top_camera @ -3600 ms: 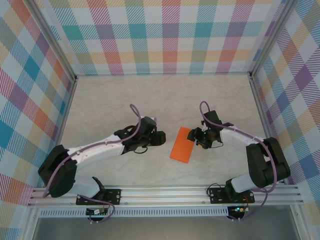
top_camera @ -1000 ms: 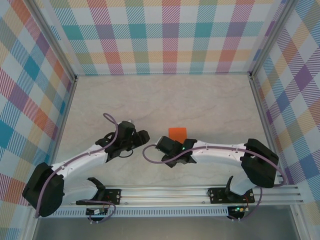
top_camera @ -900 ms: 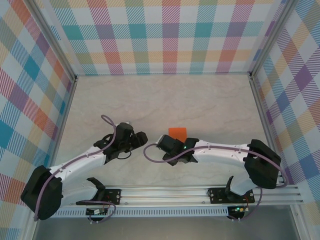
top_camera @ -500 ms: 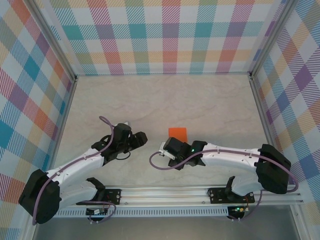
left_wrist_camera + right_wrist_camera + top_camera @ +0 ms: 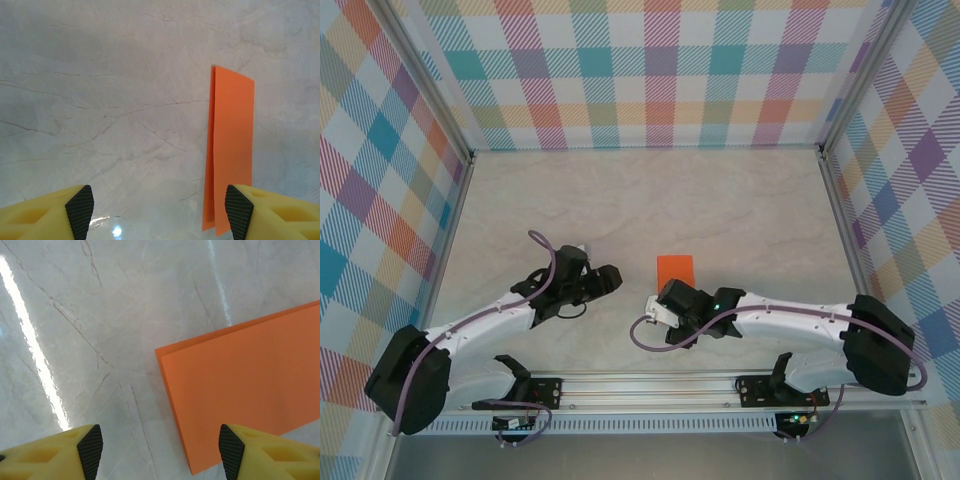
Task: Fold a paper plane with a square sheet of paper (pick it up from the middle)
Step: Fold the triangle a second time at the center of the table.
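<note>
The orange sheet of paper (image 5: 675, 267) lies flat on the marble table, folded into a two-layer rectangle. In the top view its near end is hidden under my right wrist. My right gripper (image 5: 666, 301) hovers just near of the sheet. In the right wrist view the paper (image 5: 245, 400) reaches in from the right, its corner between the open fingers of the gripper (image 5: 161, 450). My left gripper (image 5: 611, 279) is to the paper's left, apart from it. Through the left wrist camera the gripper (image 5: 159, 212) is open and the paper (image 5: 231, 150) ends by the right finger (image 5: 239, 212).
The pale marble table (image 5: 650, 200) is walled by checked panels at the back and on both sides. An aluminium rail (image 5: 650, 385) with both arm bases runs along the near edge.
The paper lay tilted and fully in view 3.6 s ago with the right gripper at its right edge. Over the last second the right arm drew back rightward and the left gripper edged right.
</note>
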